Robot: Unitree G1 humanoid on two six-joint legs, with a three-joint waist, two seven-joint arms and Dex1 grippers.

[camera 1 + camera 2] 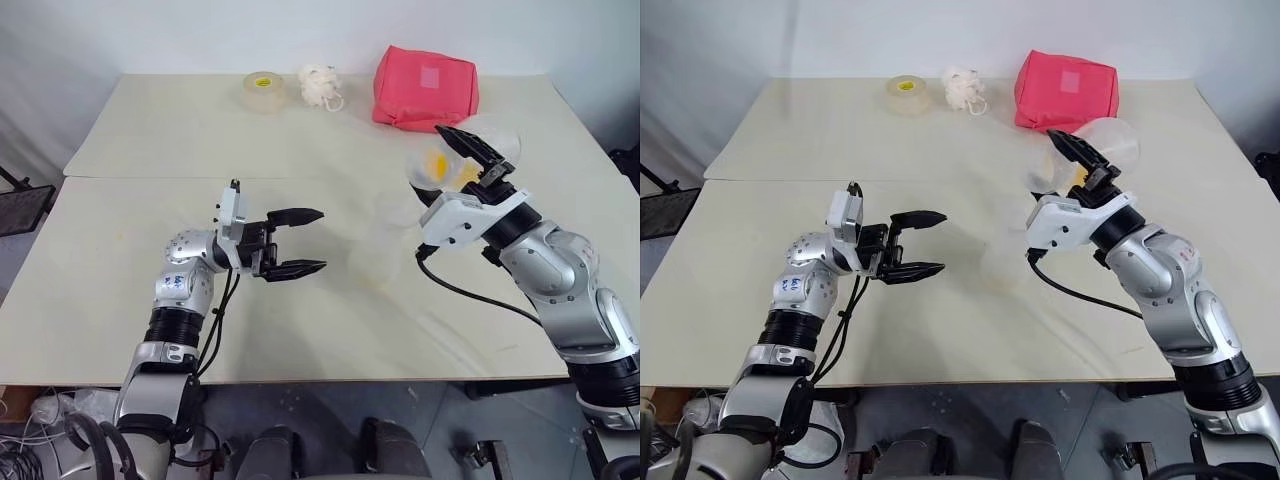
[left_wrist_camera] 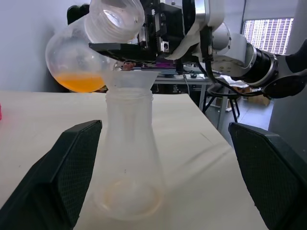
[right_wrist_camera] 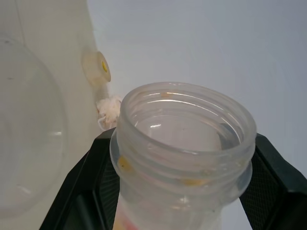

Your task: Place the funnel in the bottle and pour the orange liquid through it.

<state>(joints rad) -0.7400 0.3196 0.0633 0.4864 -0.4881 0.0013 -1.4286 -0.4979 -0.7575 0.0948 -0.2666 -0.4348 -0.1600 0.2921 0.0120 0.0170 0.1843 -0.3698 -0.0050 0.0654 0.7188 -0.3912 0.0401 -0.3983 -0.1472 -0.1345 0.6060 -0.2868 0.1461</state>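
The clear bottle (image 2: 127, 158) stands upright on the table (image 1: 150, 300), faint in the head views (image 1: 385, 245). The see-through funnel (image 2: 130, 79) sits in its neck. My right gripper (image 1: 455, 140) is shut on the neck of a round clear flask (image 3: 184, 143), held tilted just above the funnel. The orange liquid (image 2: 81, 82) pools in that flask's belly (image 1: 437, 162), and no stream shows. My left gripper (image 1: 300, 242) is open, just left of the bottle. In the left wrist view one of its fingers (image 2: 62, 167) stands to each side of the bottle, apart from it.
At the table's far edge lie a tape roll (image 1: 262, 90), a white bundle of string (image 1: 320, 87) and a red pouch (image 1: 425, 88). The flask's round clear belly shows behind my right gripper. A seam runs across the table behind my arms.
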